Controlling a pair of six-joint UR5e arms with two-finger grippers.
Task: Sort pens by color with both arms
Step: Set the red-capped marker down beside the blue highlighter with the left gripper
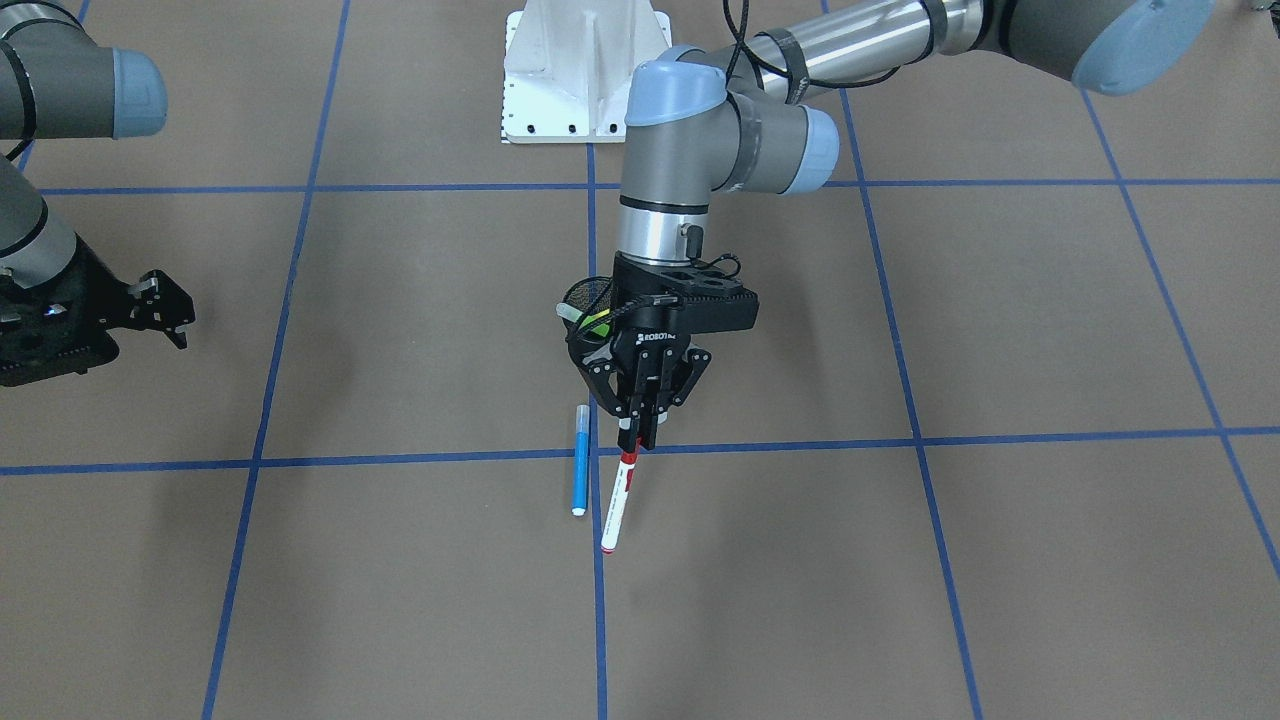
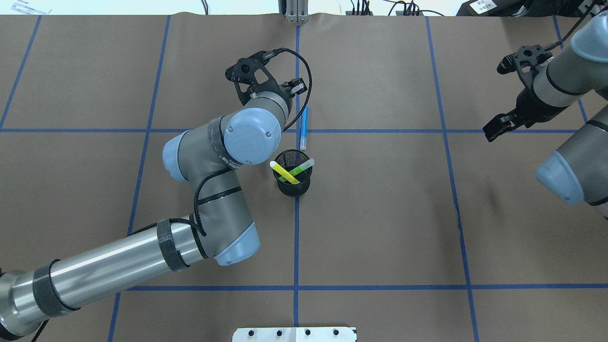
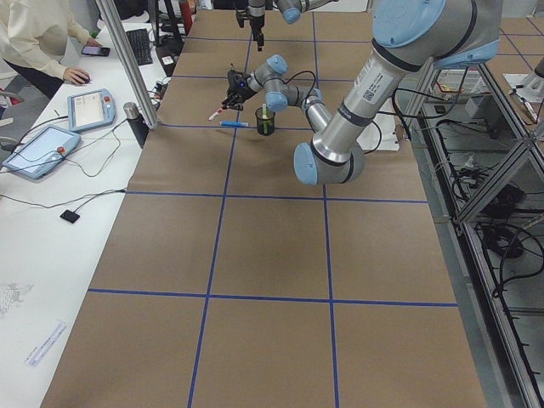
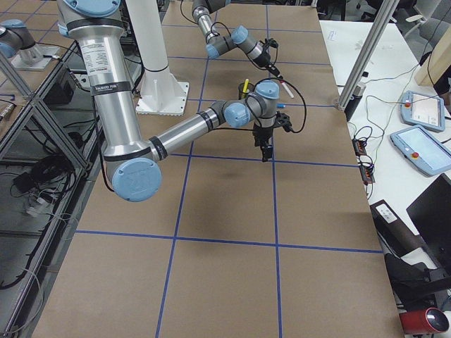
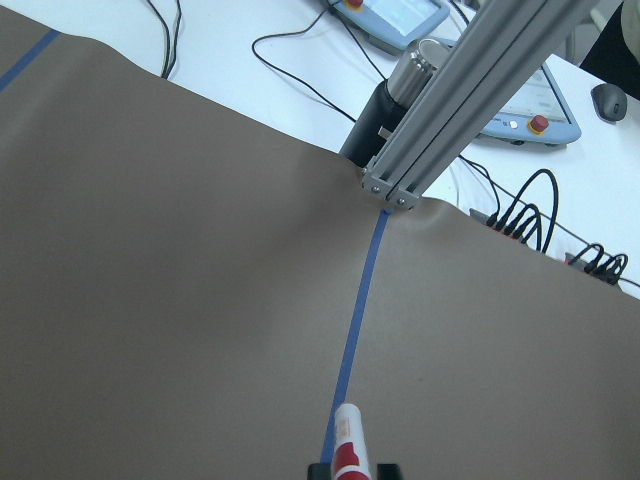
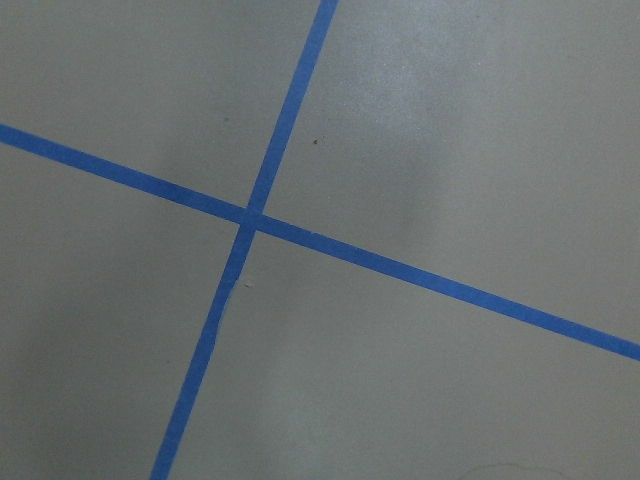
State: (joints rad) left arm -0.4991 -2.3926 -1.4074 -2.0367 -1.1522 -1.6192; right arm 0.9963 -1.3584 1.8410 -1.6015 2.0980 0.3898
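My left gripper (image 1: 640, 425) is shut on the white-barrelled pen with red cap (image 1: 618, 495). The pen hangs tilted, its free end low over the table by a blue tape line. It also shows at the bottom of the left wrist view (image 5: 350, 452). The blue pen (image 1: 579, 460) lies on the table just beside it, also seen from overhead (image 2: 304, 126). The yellow pen (image 2: 284, 172) and the green pen (image 2: 302, 166) stand in the black mesh cup (image 2: 293, 183) behind the gripper. My right gripper (image 1: 170, 310) is open and empty, far off to the side.
The white pedestal (image 1: 585, 70) stands at the robot's edge of the table. Brown paper with a blue tape grid (image 6: 250, 215) covers the table. An aluminium post (image 5: 450, 90), cables and teach pendants sit beyond the far edge.
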